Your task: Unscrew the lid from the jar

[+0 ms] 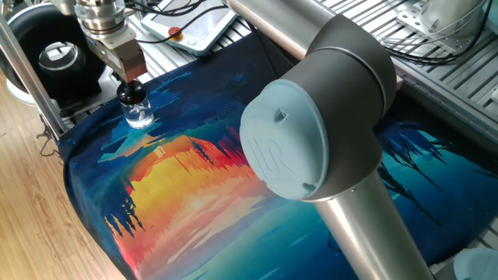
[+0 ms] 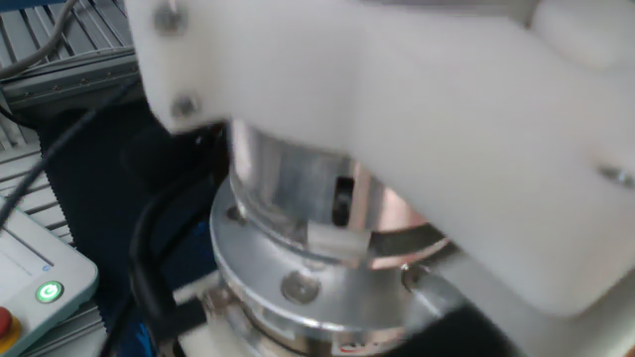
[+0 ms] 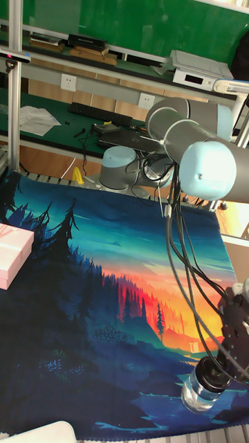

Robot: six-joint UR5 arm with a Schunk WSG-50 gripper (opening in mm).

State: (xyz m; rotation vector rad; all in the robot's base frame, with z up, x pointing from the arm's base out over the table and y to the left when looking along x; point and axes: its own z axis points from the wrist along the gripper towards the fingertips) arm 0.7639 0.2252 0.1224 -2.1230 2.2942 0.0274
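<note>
The small clear glass jar stands upright near the far left corner of the painted mat, with the black rounded lid on its neck. My gripper hangs straight above the lid, its tips at the top of the cap. Whether the fingers clamp the lid is not resolved here. In the tall view the jar and its lid sit at the bottom right, with the gripper just up and right of them. The other fixed view is filled by my blurred wrist flange.
A large black ring-shaped device with a silver centre sits behind the jar. An aluminium post stands left of it. A pendant with a red button lies behind the mat. My elbow looms mid-frame. A pink box sits at the mat's far right edge.
</note>
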